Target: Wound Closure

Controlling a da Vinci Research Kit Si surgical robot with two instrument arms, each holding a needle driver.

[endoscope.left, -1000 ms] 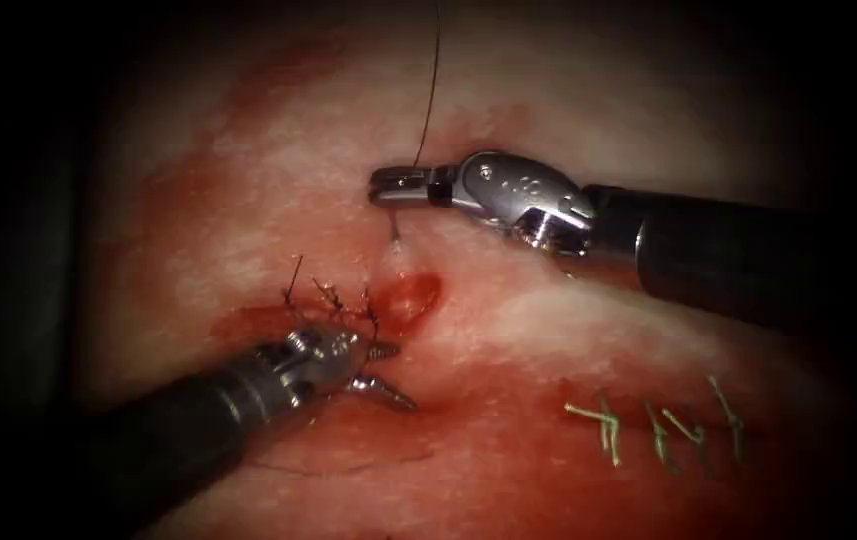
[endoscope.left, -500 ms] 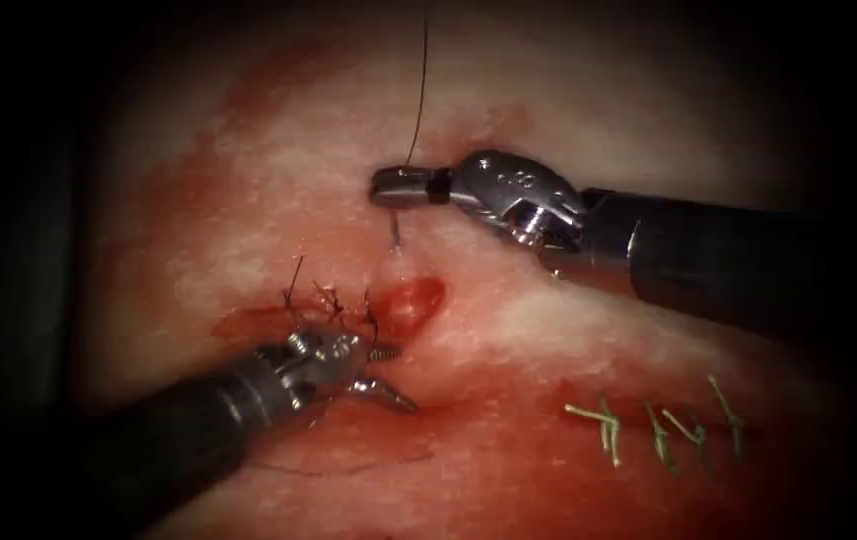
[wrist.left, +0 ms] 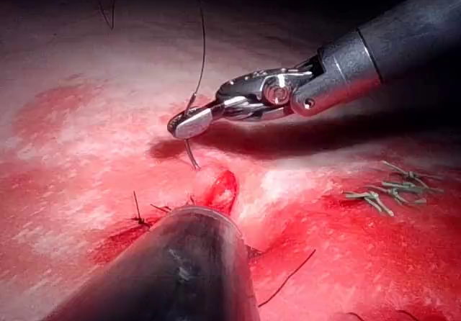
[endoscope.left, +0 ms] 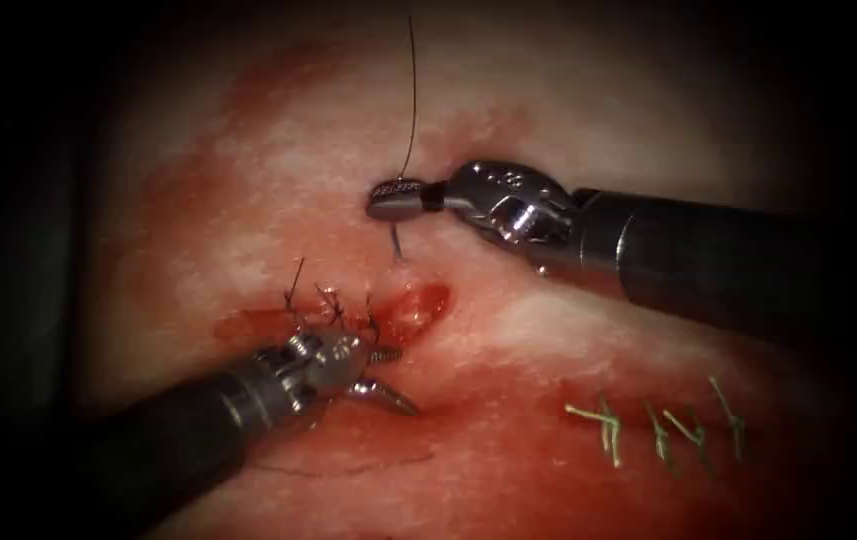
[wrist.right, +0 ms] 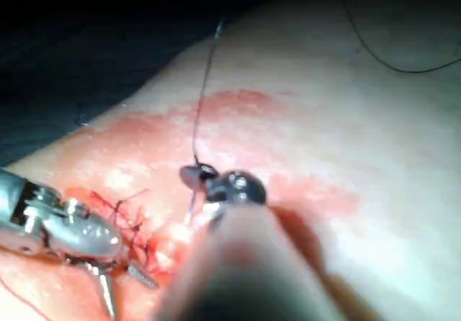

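My right tool (endoscope.left: 395,200) is shut on the curved needle (endoscope.left: 396,243), close to the end where the thread joins. The needle's short visible stretch runs down from the jaws into the tissue (endoscope.left: 548,120), just beyond the open end of the cut (endoscope.left: 420,304). From the jaws, dark thread (endoscope.left: 411,90) rises out of view. My left tool (endoscope.left: 393,377) lies at the near edge of the cut, open and holding nothing. The left wrist view shows the right tool (wrist.left: 189,123), the needle (wrist.left: 191,155) and the cut (wrist.left: 223,190). The right wrist view shows the left tool (wrist.right: 126,288).
Dark knotted stitches (endoscope.left: 333,305) with upright cut ends close the cut's left part. Several pale green thread ends (endoscope.left: 658,430) lie on the tissue at lower right. Red fluid (endoscope.left: 508,450) wets the surface around the cut. A loose dark thread (endoscope.left: 348,468) lies near the left shaft.
My right tool has dropped slightly toward the cut and rolled its wrist, keeping hold of the needle. The thread above leans more to the left. The left tool has barely moved.
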